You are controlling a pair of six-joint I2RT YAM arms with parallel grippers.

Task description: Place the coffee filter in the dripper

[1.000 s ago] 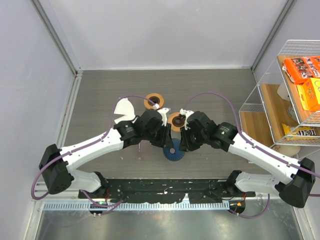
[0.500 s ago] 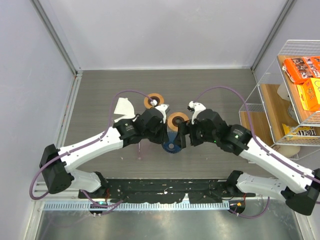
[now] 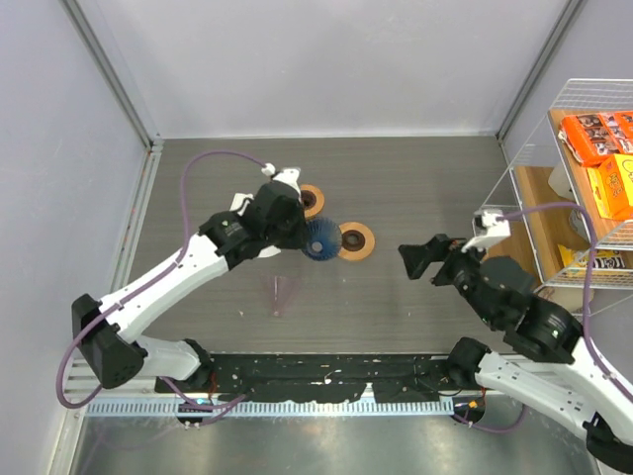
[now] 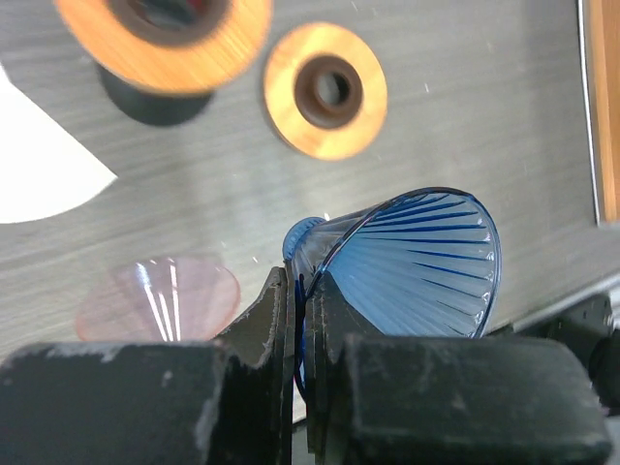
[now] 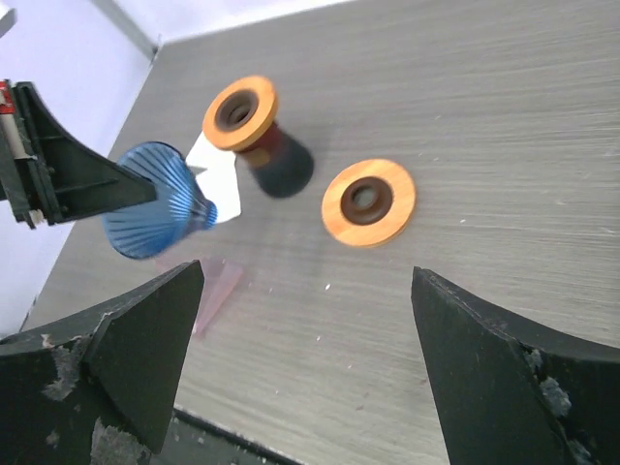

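Where visible, grey tabletop (image 3: pixel 415 188), perhaps laminate; pale walls (image 3: pixel 326 59).

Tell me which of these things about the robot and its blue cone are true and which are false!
1. The left gripper is shut on the rim of the dark blue ribbed plastic dripper. True.
2. The thin white paper filter sits inside the dripper. False: the dripper is empty, and the filter lies on the grey table.
3. The right gripper is open and holds nothing. True.
4. The right gripper holds the pale pink see-through cone. False: the cone lies on the table, untouched.
5. There are three flat orange rings. False: only two show, one lying flat on the table and one on top of a dark object.
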